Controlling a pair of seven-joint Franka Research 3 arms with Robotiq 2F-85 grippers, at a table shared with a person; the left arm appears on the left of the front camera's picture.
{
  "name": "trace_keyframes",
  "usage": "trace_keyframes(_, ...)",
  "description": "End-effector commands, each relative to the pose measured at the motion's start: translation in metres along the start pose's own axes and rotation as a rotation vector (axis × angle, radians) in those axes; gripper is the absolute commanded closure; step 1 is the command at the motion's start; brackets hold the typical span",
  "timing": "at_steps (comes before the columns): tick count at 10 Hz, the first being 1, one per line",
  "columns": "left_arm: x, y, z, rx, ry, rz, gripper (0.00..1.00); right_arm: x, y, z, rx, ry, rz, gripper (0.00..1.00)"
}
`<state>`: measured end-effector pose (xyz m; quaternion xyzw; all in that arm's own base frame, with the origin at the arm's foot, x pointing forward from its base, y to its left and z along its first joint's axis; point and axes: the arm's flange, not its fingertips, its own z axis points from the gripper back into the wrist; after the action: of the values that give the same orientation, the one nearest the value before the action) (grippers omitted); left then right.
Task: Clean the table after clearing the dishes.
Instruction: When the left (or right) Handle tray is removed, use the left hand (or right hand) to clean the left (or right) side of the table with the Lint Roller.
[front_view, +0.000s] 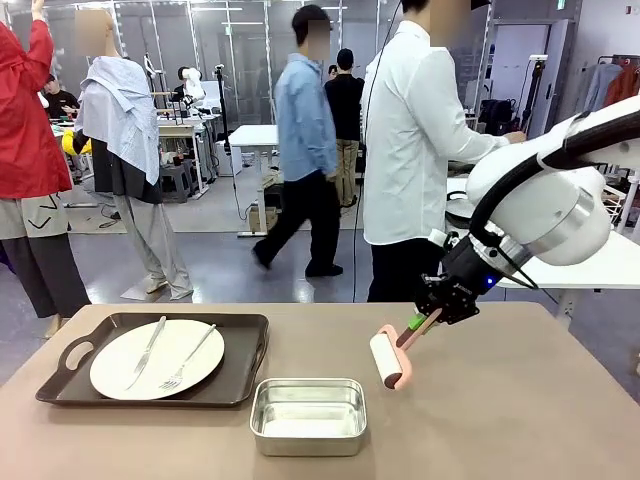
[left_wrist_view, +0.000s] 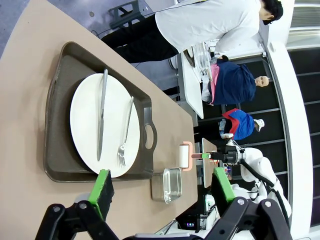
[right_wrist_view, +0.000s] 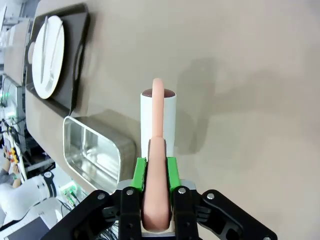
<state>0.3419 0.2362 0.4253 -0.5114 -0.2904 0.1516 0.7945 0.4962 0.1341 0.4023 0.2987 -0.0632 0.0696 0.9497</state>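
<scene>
A white plate (front_view: 157, 358) with a knife and a fork lies on a dark handled tray (front_view: 245, 350) at the left of the brownish table (front_view: 500, 420). The plate (left_wrist_view: 105, 125) and tray (left_wrist_view: 55, 120) lie ahead of my left gripper (left_wrist_view: 161, 187), which hangs open above the table with nothing between its green pads. My right gripper (front_view: 432, 318) is shut on the pink handle of a lint roller (front_view: 387, 360). The white roll (right_wrist_view: 159, 120) sits low over the table's middle right; contact cannot be told. In the right wrist view my right gripper (right_wrist_view: 156, 172) clamps the handle.
A small steel pan (front_view: 308, 415) stands near the front edge, between the tray and the roller. A person in a white shirt (front_view: 415, 140) stands at the far side, turned toward a white table. The right half of the table is bare.
</scene>
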Motion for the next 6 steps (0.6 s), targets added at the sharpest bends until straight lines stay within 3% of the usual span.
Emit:
trace_keyframes(1, 0.001, -0.001, 0.003, -0.016, -0.004, -0.005, 0.00, 0.002, -0.001, -0.017, 0.018, -0.022, -0.069, 0.79)
trace_keyframes(2, 0.001, -0.001, 0.003, -0.016, -0.004, -0.005, 0.00, 0.008, -0.007, -0.023, 0.064, 0.025, -0.100, 0.79)
trace_keyframes(6, 0.001, -0.001, 0.003, -0.016, -0.004, -0.005, 0.00, 0.012, -0.060, -0.039, 0.016, 0.044, -0.193, 0.79)
